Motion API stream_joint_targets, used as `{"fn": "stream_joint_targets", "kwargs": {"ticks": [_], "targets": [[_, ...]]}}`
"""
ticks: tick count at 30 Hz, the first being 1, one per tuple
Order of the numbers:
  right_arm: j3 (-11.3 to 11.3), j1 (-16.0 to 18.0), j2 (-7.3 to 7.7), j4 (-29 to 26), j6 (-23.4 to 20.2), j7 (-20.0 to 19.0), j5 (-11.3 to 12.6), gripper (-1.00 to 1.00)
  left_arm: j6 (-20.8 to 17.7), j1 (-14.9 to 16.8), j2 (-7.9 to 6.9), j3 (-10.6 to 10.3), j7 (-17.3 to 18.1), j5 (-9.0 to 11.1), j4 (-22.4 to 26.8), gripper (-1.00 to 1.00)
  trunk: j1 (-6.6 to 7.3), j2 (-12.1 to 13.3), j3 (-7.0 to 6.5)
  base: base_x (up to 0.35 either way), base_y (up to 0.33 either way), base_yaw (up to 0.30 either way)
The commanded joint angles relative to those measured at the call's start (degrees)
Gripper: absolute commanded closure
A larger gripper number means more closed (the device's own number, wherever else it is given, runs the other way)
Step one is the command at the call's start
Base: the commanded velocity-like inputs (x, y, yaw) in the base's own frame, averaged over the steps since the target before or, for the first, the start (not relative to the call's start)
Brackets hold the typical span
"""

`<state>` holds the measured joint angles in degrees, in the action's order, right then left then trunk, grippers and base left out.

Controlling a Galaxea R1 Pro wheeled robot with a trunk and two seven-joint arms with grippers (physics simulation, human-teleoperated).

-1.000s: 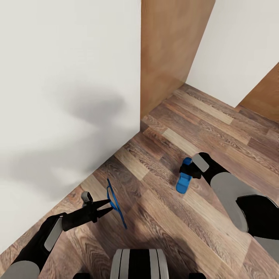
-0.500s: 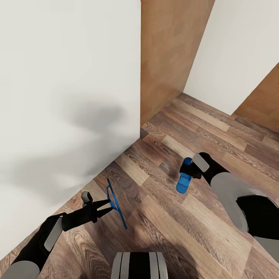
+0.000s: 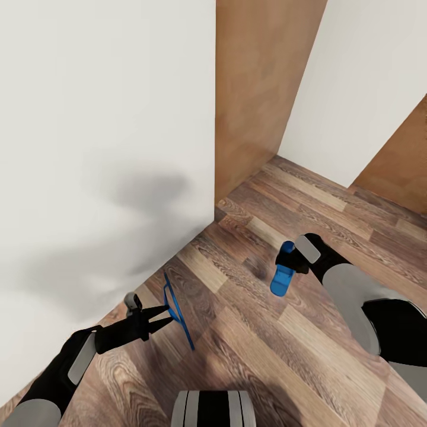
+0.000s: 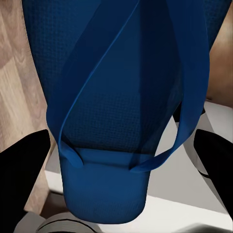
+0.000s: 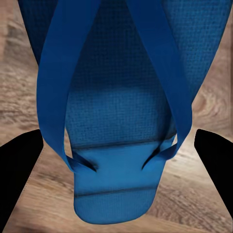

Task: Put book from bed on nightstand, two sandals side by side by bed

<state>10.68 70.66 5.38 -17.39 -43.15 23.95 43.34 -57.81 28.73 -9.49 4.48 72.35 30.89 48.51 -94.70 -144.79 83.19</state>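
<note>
I had both sandals off the wood floor (image 3: 249,332). L gripper (image 3: 169,313) jaws clamped on left sandal (image 3: 178,314), edge-on, long axis near vertical. R gripper (image 3: 284,261) jaws clamped on right sandal (image 3: 281,279), held roughly flat w/ its top face up.

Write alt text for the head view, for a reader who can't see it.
Each gripper holds one flat bright blue sandal above a brown wood-plank floor: the left gripper holds its sandal edge-on to the camera, the right gripper holds the other sandal roughly level, top face showing. Ahead stand a white wall corner and a tan wooden panel.
</note>
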Motion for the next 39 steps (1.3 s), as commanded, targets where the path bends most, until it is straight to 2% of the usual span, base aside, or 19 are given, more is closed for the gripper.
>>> {"fn": "stream_joint_targets", "kwargs": {"ticks": [1,24,27,29,30,31,34,37,38,39], "targets": [[0.4,0.0,0.06,-0.1,-0.18,0.45,0.62,1.0,-0.37,0.01,-0.01,0.0,0.09,0.05,0.0,1.0,0.03,0.0,-0.19,0.0,0.0,0.0],[0.55,0.0,0.23,-0.19,-0.33,0.18,0.97,1.0,-0.29,0.01,-0.01,-0.09,-0.17,-0.04,0.0,1.0,0.62,0.31,-5.29,0.0,0.0,0.0],[0.56,-0.04,1.2,-0.24,-0.39,-0.33,1.03,1.0,-0.28,0.01,-0.01,-0.09,-0.18,-0.04,0.0,1.0,0.7,0.35,-5.95,0.0,0.0,0.0],[0.5,-0.06,2.71,-0.26,-0.47,-1.49,1.28,1.0,-0.28,0.01,-0.01,-0.09,-0.17,-0.07,0.0,1.0,0.75,0.38,-6.39,0.0,0.0,0.0],[0.43,-0.07,3.34,-0.26,-0.52,-2.17,1.39,1.0,-0.28,0.01,-0.02,-0.09,-0.15,-0.08,0.0,1.0,0.78,0.39,-6.61,0.0,0.0,0.0],[0.34,-0.07,4.64,-0.3,-0.67,-4.16,1.58,1.0,-0.28,0.01,-0.05,-0.09,-0.17,-0.18,0.0,1.0,0.8,0.41,-6.84,0.0,0.0,0.0],[0.31,-0.18,6.49,-0.32,-1.14,-8.4,1.79,1.0,-0.28,0.01,-0.04,-0.09,-0.15,-0.89,0.0,1.0,0.88,0.45,-7.5,0.0,0.0,0.0],[0.31,-0.57,9.2,-0.01,-2.07,-18.68,1.47,1.0,-0.28,0.01,0.14,-0.09,-0.06,-3.77,0.0,1.0,0.96,0.49,-8.17,0.0,0.0,0.0],[0.31,-0.62,9.57,0.08,-2.15,-20.35,1.41,1.0,-0.28,0.01,0.2,-0.09,-0.05,-4.16,0.0,1.0,0.99,0.5,-8.39,0.0,0.0,0.0],[0.31,-0.66,10.3,0.2,-2.27,-23.59,1.36,1.0,-0.28,0.01,0.37,-0.11,-0.07,-4.77,0.0,1.0,1.01,0.51,-8.61,0.0,0.0,0.0]]}}
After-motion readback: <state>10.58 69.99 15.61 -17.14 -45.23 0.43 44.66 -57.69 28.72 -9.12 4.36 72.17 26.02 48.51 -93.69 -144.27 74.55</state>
